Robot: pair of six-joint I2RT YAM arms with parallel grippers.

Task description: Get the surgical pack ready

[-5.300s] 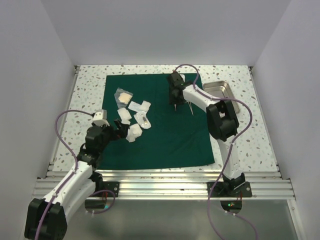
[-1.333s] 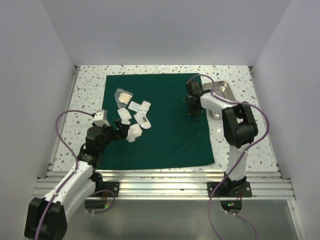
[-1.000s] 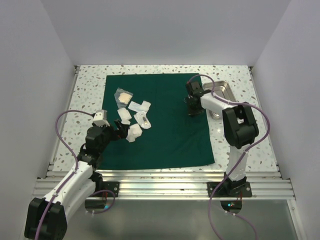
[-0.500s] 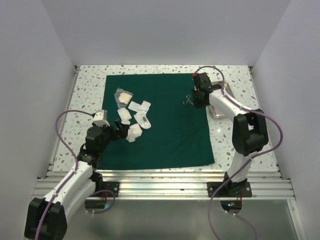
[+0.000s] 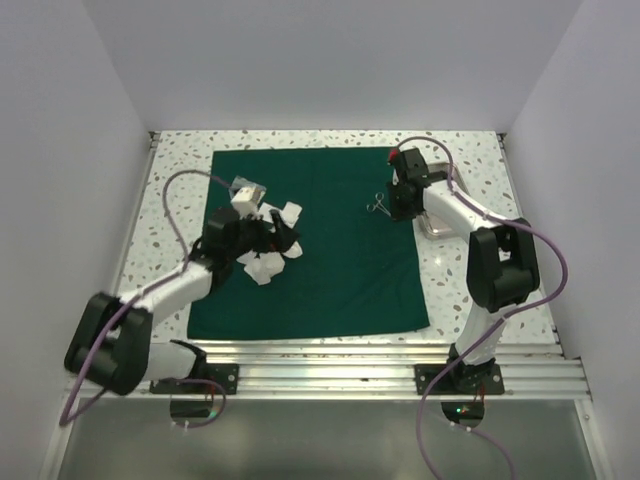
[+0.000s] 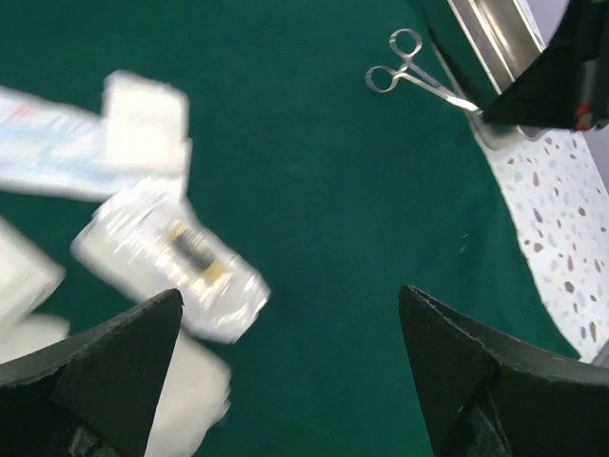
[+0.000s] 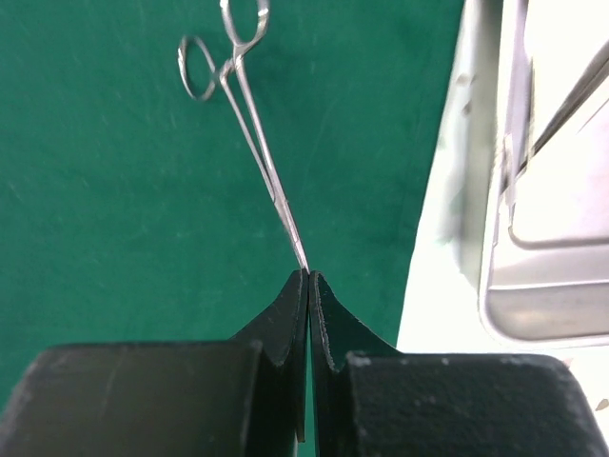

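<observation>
While my right tool [image 7: 306,278] pinches forceps [image 7: 243,124], my left tool [image 6: 290,295] gapes over packets [image 6: 166,252]

Seen from overhead, the surgical pack [image 5: 340,270] is a dark green drape spread flat across the middle of the speckled counter [image 5: 180,160]. It is close to square, so no long axis stands out; its sides run along the counter's sides. That view gives the forceps only as a small glint near the drape's right edge. My right wrist camera shows more: my jaws are pressed together on the forceps' tip, the ring handles point away from me over the cloth, and a steel tray [image 7: 533,286] sits just off the drape's edge. My left wrist camera shows my fingers spread wide, holding nothing, above blurred white packets. Half a second ago my left arm had its fingers just left of the packets; now it reaches over the packets. My right tool stands about where it did.
</observation>
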